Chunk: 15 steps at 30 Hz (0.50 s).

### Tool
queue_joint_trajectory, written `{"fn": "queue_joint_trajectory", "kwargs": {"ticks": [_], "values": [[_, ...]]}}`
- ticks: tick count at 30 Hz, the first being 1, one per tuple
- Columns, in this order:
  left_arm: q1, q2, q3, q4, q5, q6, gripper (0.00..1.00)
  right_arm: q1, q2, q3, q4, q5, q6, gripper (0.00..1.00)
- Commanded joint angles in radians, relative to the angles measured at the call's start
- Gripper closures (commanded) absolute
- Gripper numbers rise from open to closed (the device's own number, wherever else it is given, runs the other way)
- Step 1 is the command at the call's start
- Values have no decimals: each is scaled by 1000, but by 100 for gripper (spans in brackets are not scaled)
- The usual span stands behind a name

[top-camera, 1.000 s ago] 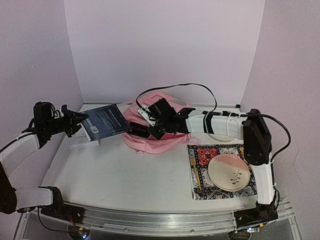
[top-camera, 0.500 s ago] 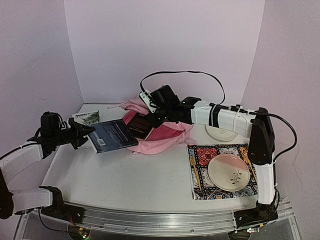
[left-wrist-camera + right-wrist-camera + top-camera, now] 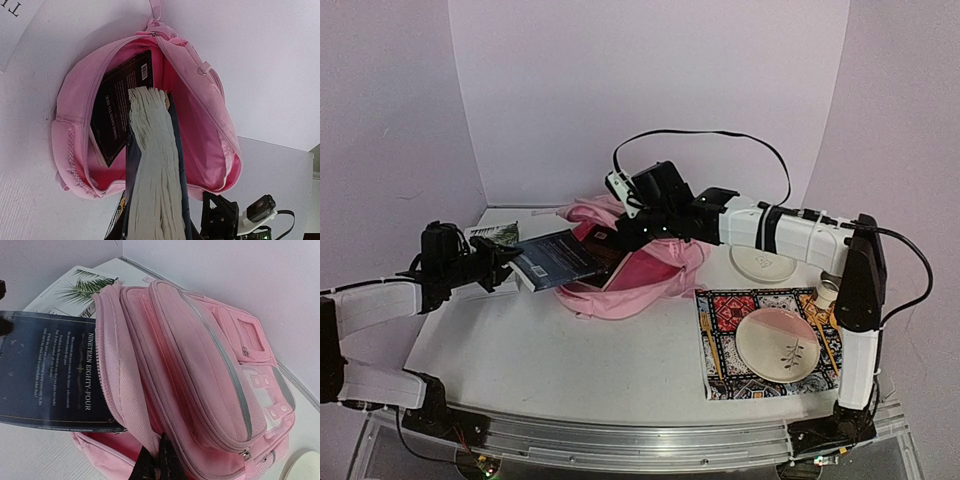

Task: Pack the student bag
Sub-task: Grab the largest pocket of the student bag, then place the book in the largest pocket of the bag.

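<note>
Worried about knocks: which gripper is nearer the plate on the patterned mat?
Right. The right gripper pinches the bag, up-left of the plate; the left gripper, holding a book, sits further left.

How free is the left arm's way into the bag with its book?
Likely yes: the right hand holds the student bag open at its rim, and the book in the left hand points in.

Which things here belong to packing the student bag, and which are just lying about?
In the job: student bag, held open by the right tool; blue book, gripped by the left tool at the bag's mouth; black book inside the bag.
Lying about: patterned mat, pink-and-cream plate on it, white plate, palm-leaf booklet.
</note>
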Motion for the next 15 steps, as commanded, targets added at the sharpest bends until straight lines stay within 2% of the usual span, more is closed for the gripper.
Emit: {"fn": "queue_joint_trajectory", "kwargs": {"ticks": [1, 15], "values": [[-51, 52, 50, 260, -26, -81, 100, 10, -106, -5, 135, -67, 64, 100], [-148, 352, 132, 608, -160, -147, 100, 31, -113, -31, 165, -125, 113, 100]]}}
